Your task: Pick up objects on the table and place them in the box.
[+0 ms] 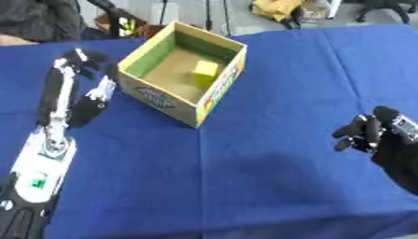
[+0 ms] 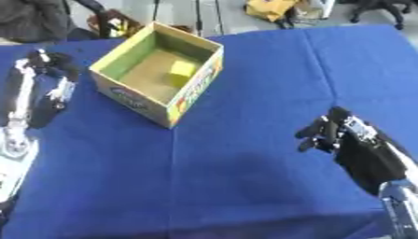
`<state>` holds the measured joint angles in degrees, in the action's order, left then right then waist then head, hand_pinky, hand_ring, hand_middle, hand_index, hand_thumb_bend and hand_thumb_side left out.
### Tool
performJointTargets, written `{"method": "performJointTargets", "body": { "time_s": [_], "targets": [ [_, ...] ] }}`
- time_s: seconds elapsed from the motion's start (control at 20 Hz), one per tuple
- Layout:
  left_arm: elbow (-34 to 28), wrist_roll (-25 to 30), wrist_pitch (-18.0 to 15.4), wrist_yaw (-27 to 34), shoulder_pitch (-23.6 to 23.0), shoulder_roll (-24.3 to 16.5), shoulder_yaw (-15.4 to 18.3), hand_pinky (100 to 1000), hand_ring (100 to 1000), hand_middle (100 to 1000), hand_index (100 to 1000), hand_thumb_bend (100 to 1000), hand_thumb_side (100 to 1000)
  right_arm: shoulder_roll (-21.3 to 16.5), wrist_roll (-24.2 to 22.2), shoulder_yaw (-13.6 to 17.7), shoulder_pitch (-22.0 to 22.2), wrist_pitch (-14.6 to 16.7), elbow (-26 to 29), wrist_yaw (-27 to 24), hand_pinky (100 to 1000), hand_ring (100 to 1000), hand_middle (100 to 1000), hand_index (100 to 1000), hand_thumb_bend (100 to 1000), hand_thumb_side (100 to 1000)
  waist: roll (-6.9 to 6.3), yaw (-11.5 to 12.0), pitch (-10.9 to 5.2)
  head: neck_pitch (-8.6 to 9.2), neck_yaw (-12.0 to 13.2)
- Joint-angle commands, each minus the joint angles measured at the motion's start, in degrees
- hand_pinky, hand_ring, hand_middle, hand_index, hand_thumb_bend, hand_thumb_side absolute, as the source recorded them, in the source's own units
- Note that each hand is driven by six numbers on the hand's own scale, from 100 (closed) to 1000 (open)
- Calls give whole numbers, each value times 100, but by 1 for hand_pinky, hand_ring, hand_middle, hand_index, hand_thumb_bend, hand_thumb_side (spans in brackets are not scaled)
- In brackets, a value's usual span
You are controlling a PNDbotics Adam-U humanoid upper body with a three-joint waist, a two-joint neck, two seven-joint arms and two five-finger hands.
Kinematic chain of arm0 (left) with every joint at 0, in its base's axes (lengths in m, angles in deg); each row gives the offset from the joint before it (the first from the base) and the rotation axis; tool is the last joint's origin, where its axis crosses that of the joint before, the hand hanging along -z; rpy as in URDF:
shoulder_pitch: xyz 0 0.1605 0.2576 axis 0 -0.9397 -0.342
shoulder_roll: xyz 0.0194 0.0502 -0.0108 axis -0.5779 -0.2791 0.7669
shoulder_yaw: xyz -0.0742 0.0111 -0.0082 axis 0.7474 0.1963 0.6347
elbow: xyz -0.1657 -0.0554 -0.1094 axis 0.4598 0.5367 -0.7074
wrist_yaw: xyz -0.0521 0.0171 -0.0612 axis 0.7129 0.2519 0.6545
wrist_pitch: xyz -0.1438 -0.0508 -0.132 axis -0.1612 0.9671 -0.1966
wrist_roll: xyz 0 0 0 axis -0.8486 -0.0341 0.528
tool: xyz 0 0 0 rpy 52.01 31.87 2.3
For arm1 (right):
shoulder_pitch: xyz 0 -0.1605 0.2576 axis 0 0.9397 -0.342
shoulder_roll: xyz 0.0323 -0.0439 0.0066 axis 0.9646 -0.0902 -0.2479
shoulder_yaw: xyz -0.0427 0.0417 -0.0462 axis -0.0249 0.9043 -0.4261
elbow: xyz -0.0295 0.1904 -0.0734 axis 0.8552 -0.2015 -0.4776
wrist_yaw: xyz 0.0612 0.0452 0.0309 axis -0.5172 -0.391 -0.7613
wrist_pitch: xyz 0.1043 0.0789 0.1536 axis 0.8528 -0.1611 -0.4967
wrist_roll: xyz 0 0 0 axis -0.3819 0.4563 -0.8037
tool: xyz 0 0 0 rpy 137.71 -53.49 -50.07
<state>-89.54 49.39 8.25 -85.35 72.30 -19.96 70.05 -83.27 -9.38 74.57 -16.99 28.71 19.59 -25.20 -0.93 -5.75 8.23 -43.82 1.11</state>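
An open cardboard box [image 1: 214,91] stands on the blue cloth at the upper middle, with green inner walls. A small yellow block [image 1: 205,72] lies inside it on the floor. My left hand [image 1: 59,98] reaches up along the left side of the box, fingers curled to the right toward the box and thumb [image 1: 96,95] close to the box's left wall, with nothing in it. My right hand [image 2: 339,133] hovers low at the right over bare cloth, fingers loosely bent and pointing left, holding nothing.
The blue cloth [image 1: 269,154] covers the whole table. Beyond the far edge are a person's dark sleeve [image 1: 32,18], stands and yellow clutter [image 1: 276,8] on the floor.
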Motion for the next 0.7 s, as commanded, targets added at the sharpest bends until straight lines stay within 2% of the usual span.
{"method": "performJointTargets", "body": {
  "time_s": [0.05, 0.1, 0.2, 0.3, 0.35, 0.4, 0.5, 0.7],
  "targets": [
    [-446, 13, 237, 290, -237, 53, 140, 529, 604, 597, 696, 316, 899, -57, 26, 58, -48, 10, 83, -24, 578, 657, 484, 385, 100, 621, 20, 27, -59, -30, -11],
    [-642, 4, 231, 663, -586, 62, 150, 526, 601, 594, 693, 313, 905, -60, 18, 48, -43, 7, 81, -31, 578, 657, 484, 385, 100, 622, 21, 31, -78, -30, 4],
    [-1003, 56, 203, 2128, -1067, -37, 239, 521, 596, 588, 688, 308, 912, -58, 13, 43, -34, 5, 77, -45, 578, 657, 484, 386, 100, 623, 20, 37, -97, -30, 13],
    [-1138, 258, 185, 3597, -1300, -130, 440, 520, 594, 585, 683, 311, 923, -49, 19, 49, -31, 8, 73, -53, 578, 657, 485, 386, 100, 625, 20, 53, -92, -30, 3],
    [-1151, 371, 175, 4040, -1366, -146, 526, 520, 593, 583, 681, 253, 876, -47, 20, 51, -29, 10, 73, -53, 578, 657, 485, 386, 100, 621, 20, 60, -88, -30, -3],
    [-1140, 472, 169, 4324, -1415, -131, 589, 519, 588, 579, 679, 309, 930, -47, 24, 56, -28, 14, 74, -52, 578, 657, 485, 386, 100, 627, 19, 67, -81, -30, -5],
    [-1100, 624, 145, 4597, -1456, -67, 668, 518, 581, 573, 680, 312, 931, -43, 39, 69, -31, 26, 78, -55, 577, 656, 484, 386, 100, 629, 16, 75, -67, -30, -7],
    [-987, 723, 113, 4735, -1465, 167, 729, 518, 580, 571, 679, 312, 914, -27, 67, 76, -46, 42, 78, -82, 576, 655, 483, 386, 100, 629, 16, 93, -46, -30, -11]
  ]
}}
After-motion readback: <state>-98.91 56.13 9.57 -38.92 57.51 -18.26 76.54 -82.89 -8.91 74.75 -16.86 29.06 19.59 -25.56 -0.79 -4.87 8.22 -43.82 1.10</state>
